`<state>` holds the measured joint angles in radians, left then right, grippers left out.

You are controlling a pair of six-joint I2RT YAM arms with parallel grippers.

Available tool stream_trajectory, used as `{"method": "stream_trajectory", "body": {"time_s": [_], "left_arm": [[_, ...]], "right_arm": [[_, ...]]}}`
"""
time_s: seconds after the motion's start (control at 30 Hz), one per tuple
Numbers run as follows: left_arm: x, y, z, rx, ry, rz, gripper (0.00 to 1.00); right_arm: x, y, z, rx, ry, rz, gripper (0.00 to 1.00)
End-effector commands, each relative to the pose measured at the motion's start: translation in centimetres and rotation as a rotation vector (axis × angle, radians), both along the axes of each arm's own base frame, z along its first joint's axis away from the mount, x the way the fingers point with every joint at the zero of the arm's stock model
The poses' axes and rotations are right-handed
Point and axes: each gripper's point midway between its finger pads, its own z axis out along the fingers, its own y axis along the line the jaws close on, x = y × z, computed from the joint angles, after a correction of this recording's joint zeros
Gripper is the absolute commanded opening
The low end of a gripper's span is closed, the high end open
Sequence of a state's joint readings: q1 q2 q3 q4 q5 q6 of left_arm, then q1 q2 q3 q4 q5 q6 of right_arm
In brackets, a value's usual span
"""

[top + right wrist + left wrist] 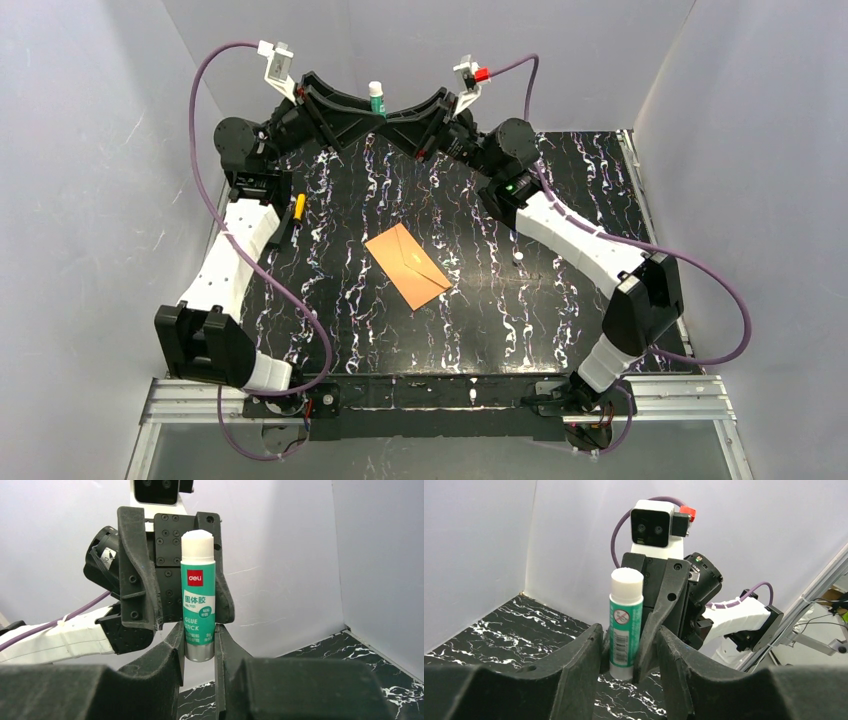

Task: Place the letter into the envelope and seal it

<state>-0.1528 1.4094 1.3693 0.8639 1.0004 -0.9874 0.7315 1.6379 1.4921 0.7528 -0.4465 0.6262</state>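
Grey-walled black marbled table: gripping a glue stick beyond the flat, flap-folded envelope, contents hidden.
Pinching its base between nearly closed right gripper jaws; spreading left gripper jaws partly open around it, not clearly touching.

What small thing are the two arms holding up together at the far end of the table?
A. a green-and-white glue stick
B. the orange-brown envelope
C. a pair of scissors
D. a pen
A: the glue stick stands upright between the fingers of the right gripper, with the left gripper close around it, while the envelope lies flat on the table.
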Motion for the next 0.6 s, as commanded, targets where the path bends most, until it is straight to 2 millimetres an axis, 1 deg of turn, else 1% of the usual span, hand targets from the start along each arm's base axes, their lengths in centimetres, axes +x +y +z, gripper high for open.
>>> {"method": "stream_trajectory", "body": {"time_s": [0.0, 0.1, 0.17, 0.2, 0.23, 0.27, 0.3, 0.33, 0.37, 0.43, 0.47, 0.5, 0.53, 0.57], "left_arm": [[0.1, -0.2, 1.0, -0.032, -0.031, -0.014, 0.42], [0.4, -0.2, 1.3, -0.051, -0.035, -0.017, 0.43], [0.5, -0.2, 1.4, -0.06, -0.036, -0.024, 0.36], [0.6, -0.3, 1.3, -0.062, -0.034, -0.029, 0.31], [0.7, -0.3, 1.2, -0.061, -0.032, -0.032, 0.24], [0.6, -0.3, 1.2, -0.059, -0.037, -0.035, 0.15], [0.6, -0.3, 1.1, -0.055, -0.042, -0.039, 0.04], [0.7, -0.4, 1.0, -0.05, -0.047, -0.039, 0.0], [0.7, -0.3, 0.8, -0.043, -0.06, -0.037, 0.0], [0.7, -0.3, 0.4, -0.023, -0.089, -0.028, 0.0], [0.9, -0.3, 0.1, -0.009, -0.101, -0.018, 0.0], [1.0, -0.2, -0.3, 0.01, -0.117, -0.011, 0.0], [1.4, -0.2, -1.0, 0.037, -0.131, 0.001, 0.0], [1.9, -0.1, -1.8, 0.064, -0.136, 0.014, 0.0]], "right_arm": [[-0.9, -0.1, 2.1, 0.053, -0.054, 0.041, 0.02], [-1.0, 0.1, 1.5, 0.041, -0.05, 0.054, 0.02], [-1.1, 0.2, 1.5, 0.04, -0.051, 0.055, 0.02], [-1.0, 0.1, 1.5, 0.042, -0.049, 0.054, 0.02], [-1.0, 0.2, 1.4, 0.04, -0.049, 0.053, 0.02], [-1.0, 0.2, 1.4, 0.038, -0.049, 0.054, 0.03], [-0.8, 0.3, 1.3, 0.028, -0.04, 0.053, 0.06], [-0.7, 0.5, 1.0, 0.008, -0.034, 0.055, 0.15], [-0.8, 0.8, 0.7, -0.026, -0.034, 0.063, 0.24], [-1.0, 1.2, -0.6, -0.122, -0.027, 0.088, 0.44], [-1.1, 1.2, -1.6, -0.172, -0.018, 0.091, 0.56], [-1.3, 1.0, -2.4, -0.218, -0.023, 0.094, 0.65], [-1.3, 0.6, -2.9, -0.258, -0.029, 0.08, 0.71], [-1.1, 0.2, -3.4, -0.287, -0.013, 0.067, 0.74]]}}
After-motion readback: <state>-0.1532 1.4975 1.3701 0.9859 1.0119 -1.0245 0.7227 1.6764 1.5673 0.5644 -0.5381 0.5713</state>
